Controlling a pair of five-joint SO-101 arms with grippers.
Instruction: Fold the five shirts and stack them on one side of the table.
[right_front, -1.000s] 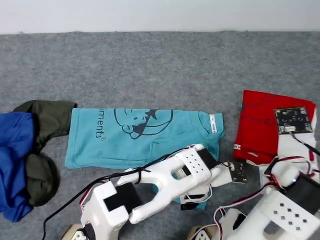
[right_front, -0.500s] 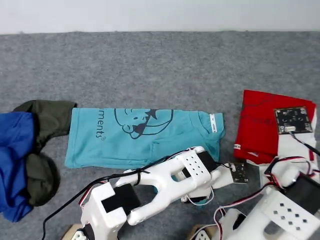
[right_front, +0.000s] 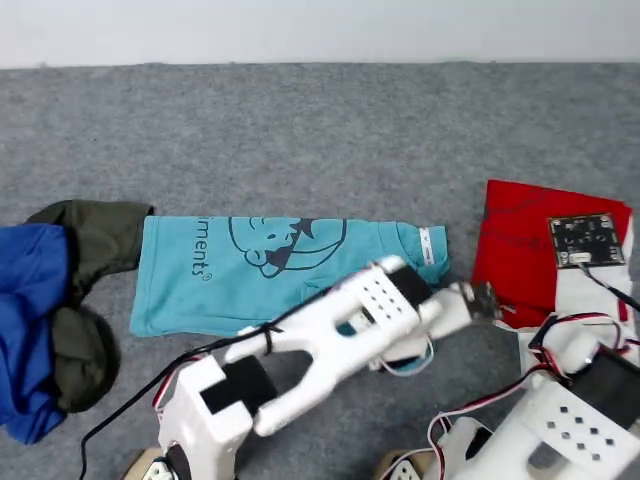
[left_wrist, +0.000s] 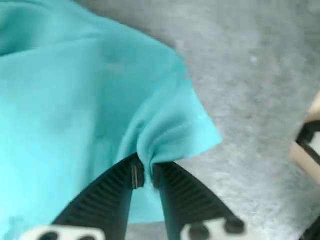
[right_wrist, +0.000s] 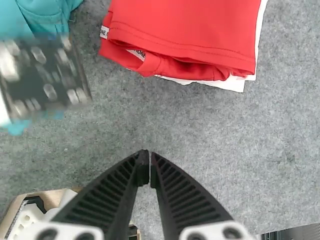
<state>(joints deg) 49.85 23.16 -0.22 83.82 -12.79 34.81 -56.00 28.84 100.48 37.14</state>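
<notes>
High view first: teal shirt (right_front: 250, 270) lying partly folded on the grey table (right_front: 300, 130), with dark letters, a drawing and a white neck tag (right_front: 427, 247). Near edge pinched tight in the left claw (left_wrist: 145, 175). Beside it, red shirt (right_front: 530, 250) folded on a white shirt (right_wrist: 235, 85). Right claw (right_wrist: 150, 167) squeezed closed nearby, holding nothing. Blue shirt (right_front: 30, 320) and green shirt (right_front: 85, 300) heaped at the left end.

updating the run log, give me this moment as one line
left gripper: shut on teal shirt edge | right gripper: shut, above table | red shirt: folded on white shirt | blue shirt, green shirt: unfolded heap
</notes>
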